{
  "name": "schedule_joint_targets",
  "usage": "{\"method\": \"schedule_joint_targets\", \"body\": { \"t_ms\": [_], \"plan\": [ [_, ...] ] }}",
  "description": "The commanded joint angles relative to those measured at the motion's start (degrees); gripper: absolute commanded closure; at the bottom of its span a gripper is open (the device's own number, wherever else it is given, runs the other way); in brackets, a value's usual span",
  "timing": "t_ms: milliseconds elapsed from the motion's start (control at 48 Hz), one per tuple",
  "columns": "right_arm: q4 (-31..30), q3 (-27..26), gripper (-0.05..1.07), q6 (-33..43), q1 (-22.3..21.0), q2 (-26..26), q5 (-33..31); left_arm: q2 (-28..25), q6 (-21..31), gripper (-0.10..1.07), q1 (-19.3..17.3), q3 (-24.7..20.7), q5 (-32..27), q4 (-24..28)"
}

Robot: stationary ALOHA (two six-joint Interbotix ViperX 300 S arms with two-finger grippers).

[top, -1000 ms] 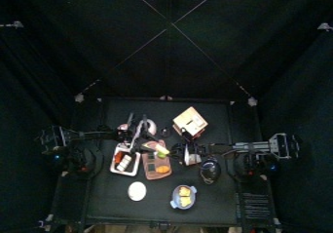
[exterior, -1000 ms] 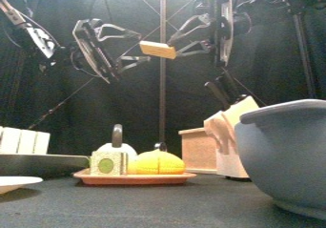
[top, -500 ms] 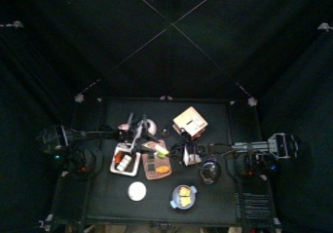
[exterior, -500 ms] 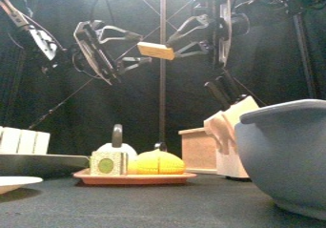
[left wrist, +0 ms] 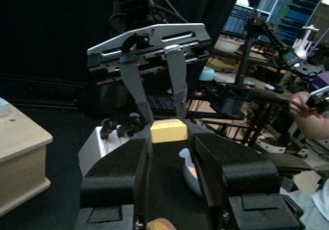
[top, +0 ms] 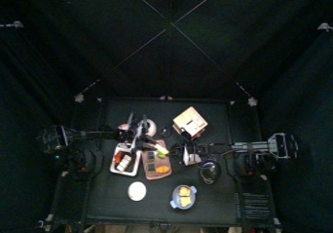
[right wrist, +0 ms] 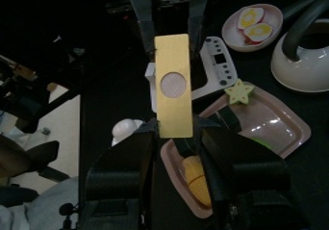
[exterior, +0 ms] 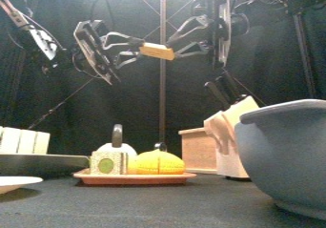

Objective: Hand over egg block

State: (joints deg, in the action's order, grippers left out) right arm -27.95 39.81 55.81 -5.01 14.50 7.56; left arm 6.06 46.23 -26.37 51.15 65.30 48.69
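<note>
My black jaws frame a yellow egg block (right wrist: pixel 172 86) with a white oval; beneath, a pink tray (right wrist: pixel 276 130).

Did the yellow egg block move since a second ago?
No. The egg block stayed in place, measured against the vertical pole behind it.

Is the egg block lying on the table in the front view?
No, the egg block is held in the air between the left gripper and the right gripper, well above the tray.

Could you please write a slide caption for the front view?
Right gripper holds the egg block aloft at the left gripper.
</note>
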Motion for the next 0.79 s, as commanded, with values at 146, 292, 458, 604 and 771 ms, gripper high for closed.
{"method": "schedule_joint_targets", "body": {
  "t_ms": [146,292,458,604,771],
  "plan": [
    [-0.6,-1.1,0.26,0.0,-0.1,1.9,-1.8,0.4,-0.1,0.45,-0.2,-1.0,0.4,-1.1],
    [-0.9,-1.6,0.04,-0.1,-0.1,1.9,-3.6,0.4,-0.1,0.45,-0.2,-0.9,0.4,-1.1],
    [-1.0,-1.7,-0.02,-0.1,-0.1,2.9,-6.5,0.4,0.0,0.45,-0.3,-0.8,0.1,-1.6],
    [-1.2,-1.8,-0.02,-0.2,0.3,4.1,-9.2,0.4,0.1,0.45,-0.3,-0.5,-0.3,-4.0],
    [-2.5,-2.8,-0.02,-0.2,0.4,6.1,-14.2,1.1,3.4,0.45,0.0,0.7,-0.3,-11.1]
  ]
}}
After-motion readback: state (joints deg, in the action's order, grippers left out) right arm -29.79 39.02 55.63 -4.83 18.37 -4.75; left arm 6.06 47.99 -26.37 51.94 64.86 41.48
